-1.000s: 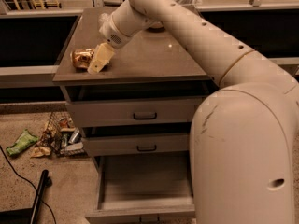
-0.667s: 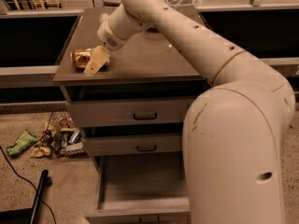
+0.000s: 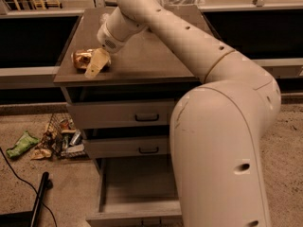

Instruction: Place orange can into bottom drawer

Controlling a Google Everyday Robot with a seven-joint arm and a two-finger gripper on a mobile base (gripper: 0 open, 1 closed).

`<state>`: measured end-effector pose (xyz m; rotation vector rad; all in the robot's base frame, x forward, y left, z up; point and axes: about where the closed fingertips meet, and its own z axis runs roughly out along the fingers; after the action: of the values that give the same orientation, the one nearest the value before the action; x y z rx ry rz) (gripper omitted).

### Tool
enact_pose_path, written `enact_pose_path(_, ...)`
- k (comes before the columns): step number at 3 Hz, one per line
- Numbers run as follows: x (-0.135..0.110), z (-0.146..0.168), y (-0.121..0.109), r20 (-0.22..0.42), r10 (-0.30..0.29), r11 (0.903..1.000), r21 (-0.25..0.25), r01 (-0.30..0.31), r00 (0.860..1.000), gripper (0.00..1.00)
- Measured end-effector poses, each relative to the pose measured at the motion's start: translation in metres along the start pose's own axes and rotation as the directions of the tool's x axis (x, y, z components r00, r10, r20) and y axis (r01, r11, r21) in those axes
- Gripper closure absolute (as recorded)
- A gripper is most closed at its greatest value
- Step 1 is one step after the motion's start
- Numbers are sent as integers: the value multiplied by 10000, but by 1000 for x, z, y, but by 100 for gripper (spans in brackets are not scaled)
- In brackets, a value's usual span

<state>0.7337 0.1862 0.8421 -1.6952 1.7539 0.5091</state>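
Note:
The orange can [image 3: 82,58] lies on its side near the front left corner of the grey cabinet's top [image 3: 147,56]. My gripper [image 3: 97,63] is down at the can's right end, overlapping it from the near side, with the arm reaching in from the right. The bottom drawer [image 3: 137,183] is pulled out and open, showing a bare grey wood-grain floor. My arm's big white body hides the drawer's right part.
Two upper drawers [image 3: 124,115] with dark handles are closed. On the floor to the left lie a wire basket of litter [image 3: 64,138], a green bag [image 3: 21,144] and a black pole with a cable [image 3: 39,197]. Dark shelves flank the cabinet.
My gripper has moved a little left and down along the cabinet top and now overlaps the can's right end. The can has stayed in place.

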Motion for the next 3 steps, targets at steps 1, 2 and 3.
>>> enact_pose_path(1, 5, 5, -3, -325, 31, 10000, -22, -32, 9995, 19)
enact_pose_path(2, 8, 6, -5, -548, 23, 10000, 24, -22, 9985, 42)
enact_pose_path(3, 8, 6, -5, -546, 21, 10000, 26, -20, 9985, 65)
